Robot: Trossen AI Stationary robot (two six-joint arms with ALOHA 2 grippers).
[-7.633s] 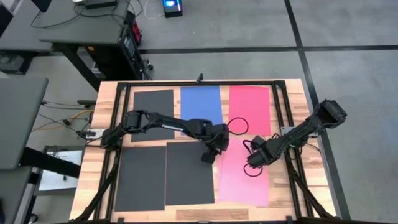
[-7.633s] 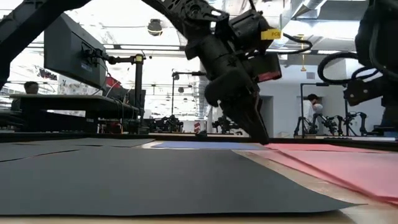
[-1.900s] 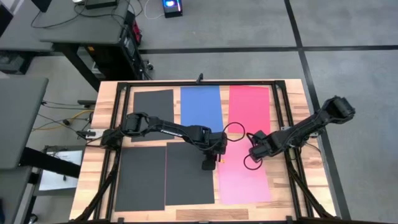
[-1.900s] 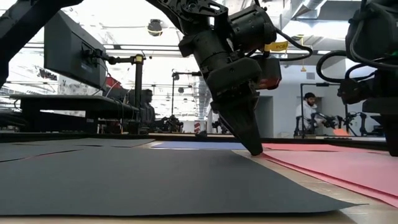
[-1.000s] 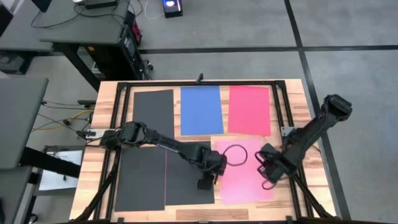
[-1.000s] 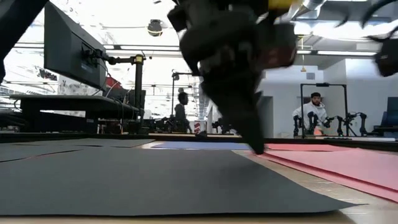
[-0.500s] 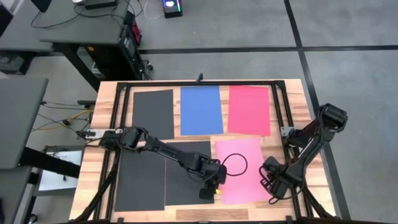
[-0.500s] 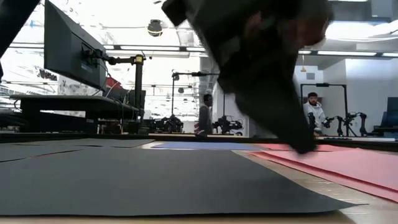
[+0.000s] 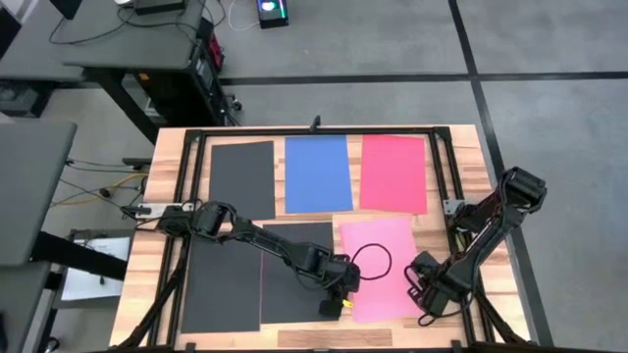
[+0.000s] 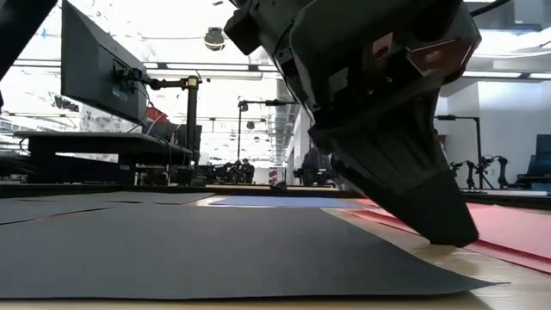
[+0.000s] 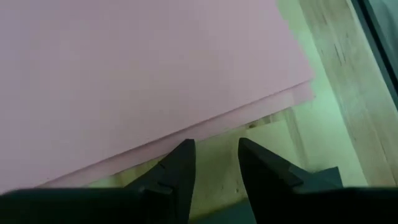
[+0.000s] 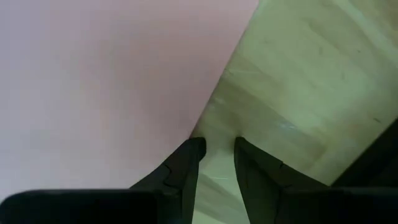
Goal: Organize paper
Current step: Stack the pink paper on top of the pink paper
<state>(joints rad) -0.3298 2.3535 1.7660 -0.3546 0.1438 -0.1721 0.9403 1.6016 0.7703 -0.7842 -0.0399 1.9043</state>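
Two pink sheets (image 9: 383,267) lie stacked at the near right, the lower one's edge (image 11: 273,104) peeking out a little. Farther back lie a black sheet (image 9: 243,179), a blue one (image 9: 317,174) and a red one (image 9: 393,174). Dark sheets (image 9: 255,284) cover the near left. My left gripper (image 9: 335,307) points slanting down at the pink stack's near left corner, its fingers a little apart over bare wood (image 11: 214,146). My right gripper (image 9: 425,297) points down at the stack's right edge near its near corner, fingers also slightly apart (image 12: 217,143). Neither has anything between its fingers. My left gripper comes down slanting, and one fingertip (image 11: 185,148) stands right at the lower pink sheet's left edge; whether it touches, I cannot tell. My right gripper points down with one fingertip (image 12: 196,144) at the pink stack's right edge (image 12: 208,115); whether it touches, I cannot tell.
A black metal frame (image 9: 196,137) runs round the wooden table (image 9: 461,147). A black cable loop (image 9: 373,260) hangs over the pink stack. Bare wood (image 12: 298,81) shows to the right of and in front of the pink sheets. Desks and a monitor (image 10: 99,73) stand beyond the table.
Both grippers have moved toward the table's near edge and sunk lower. The left went along the pink stack's left edge to its near left corner, the right along its right edge. The pink sheets have shifted a little.
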